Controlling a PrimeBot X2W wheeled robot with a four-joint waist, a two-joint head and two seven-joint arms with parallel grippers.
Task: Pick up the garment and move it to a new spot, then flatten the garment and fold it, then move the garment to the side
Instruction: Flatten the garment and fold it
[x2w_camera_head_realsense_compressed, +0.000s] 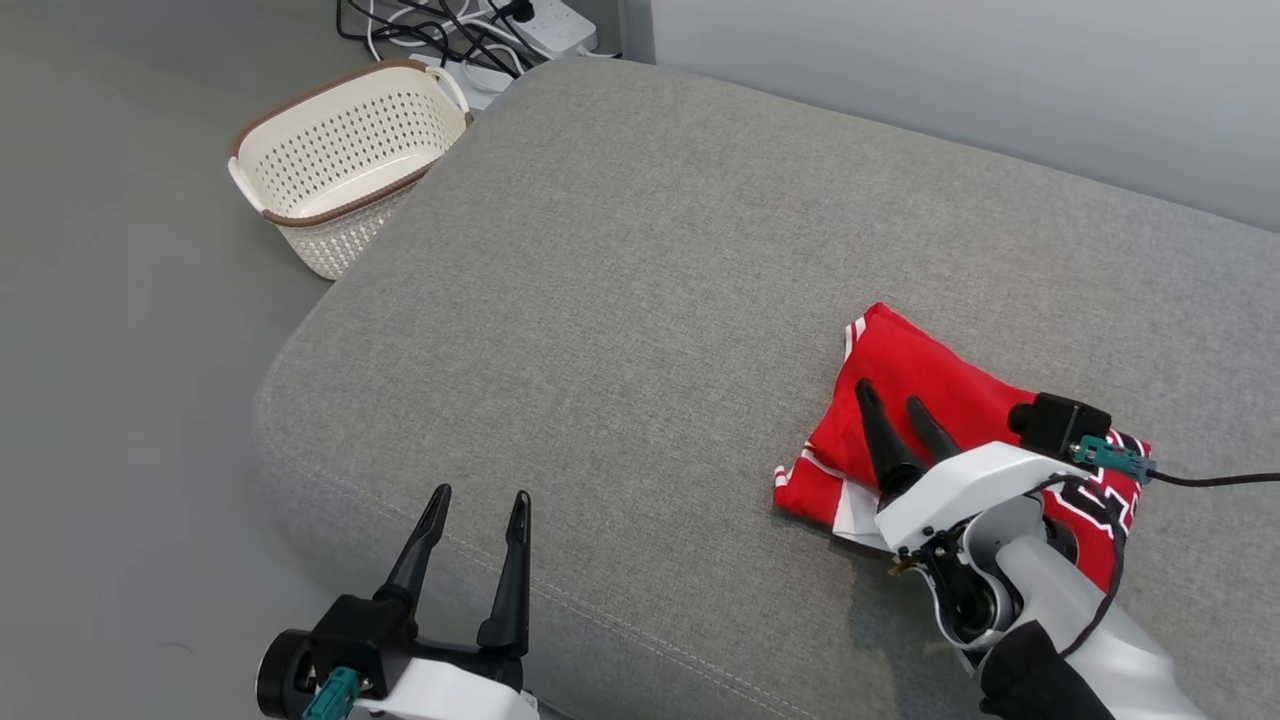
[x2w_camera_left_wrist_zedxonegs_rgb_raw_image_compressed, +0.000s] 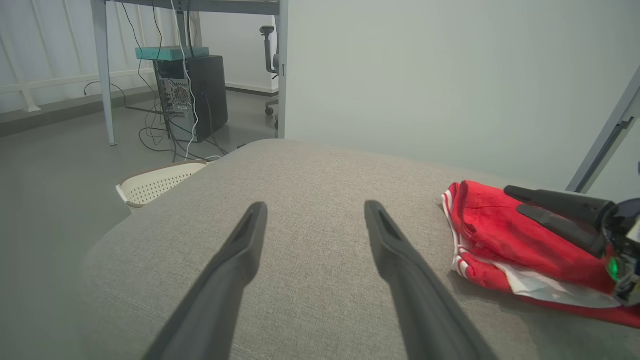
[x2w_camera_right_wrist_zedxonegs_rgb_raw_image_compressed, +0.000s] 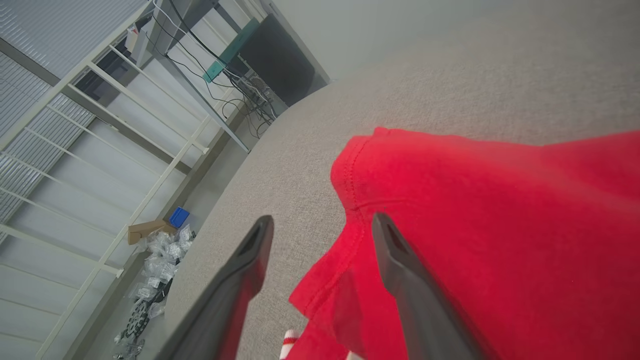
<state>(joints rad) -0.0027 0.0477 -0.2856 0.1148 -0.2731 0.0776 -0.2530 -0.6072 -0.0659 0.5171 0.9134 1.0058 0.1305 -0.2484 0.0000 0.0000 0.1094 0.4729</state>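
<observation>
The garment (x2w_camera_head_realsense_compressed: 930, 385) is a red jersey with white and black trim, lying folded on the right part of the grey cushion (x2w_camera_head_realsense_compressed: 640, 300). My right gripper (x2w_camera_head_realsense_compressed: 892, 394) hovers over it with its jaws open and nothing between them. Seen from the right wrist, the red garment (x2w_camera_right_wrist_zedxonegs_rgb_raw_image_compressed: 490, 225) spreads under the right gripper (x2w_camera_right_wrist_zedxonegs_rgb_raw_image_compressed: 322, 222), its folded edge between the fingers. My left gripper (x2w_camera_head_realsense_compressed: 478, 494) stands open near the cushion's front edge, well left of the garment. In the left wrist view the left gripper (x2w_camera_left_wrist_zedxonegs_rgb_raw_image_compressed: 312, 207) is open over bare cushion, with the garment (x2w_camera_left_wrist_zedxonegs_rgb_raw_image_compressed: 500, 235) at the right.
A cream perforated basket (x2w_camera_head_realsense_compressed: 345, 160) stands on the floor off the cushion's far left corner. Cables and a power strip (x2w_camera_head_realsense_compressed: 540, 25) lie behind it. A pale wall (x2w_camera_head_realsense_compressed: 1000, 80) runs along the cushion's far side. A desk with a computer tower (x2w_camera_left_wrist_zedxonegs_rgb_raw_image_compressed: 192, 95) stands beyond.
</observation>
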